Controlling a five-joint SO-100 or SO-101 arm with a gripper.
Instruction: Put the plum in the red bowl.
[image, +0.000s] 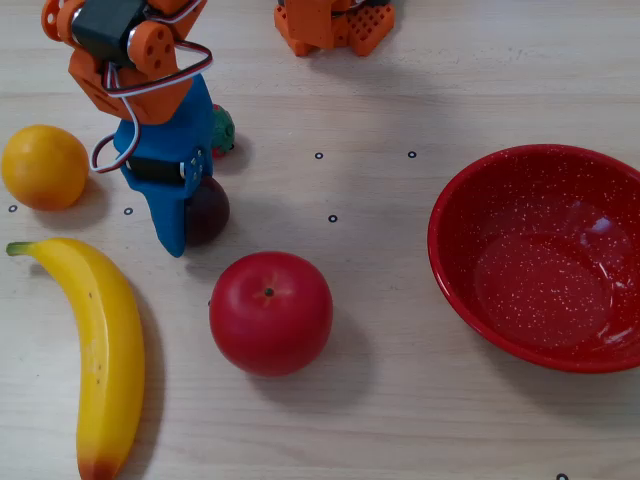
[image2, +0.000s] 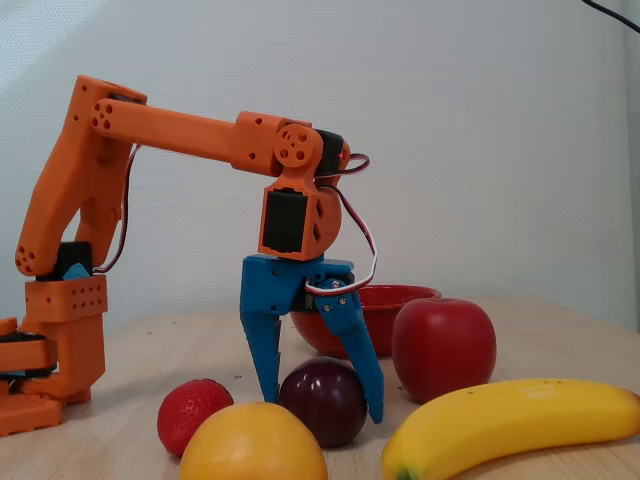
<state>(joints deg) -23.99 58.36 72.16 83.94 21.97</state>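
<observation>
Wide, glossy red bowl (image: 540, 258) with white speckles, far right in the fixed view from above, well apart from the rest. Blue plastic gripper (image2: 322, 408) spread, fingers straddling the plum (image2: 323, 402). Small, round, dark, shiny; resting on the pale wooden table (image: 400, 420).

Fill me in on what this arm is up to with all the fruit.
The orange arm has its blue gripper lowered around the plum, one finger on each side, jaws open and not yet closed on it. The plum sits on the table between the strawberry and the apple. The red bowl stands empty off to the right in the downward-looking fixed view.
</observation>
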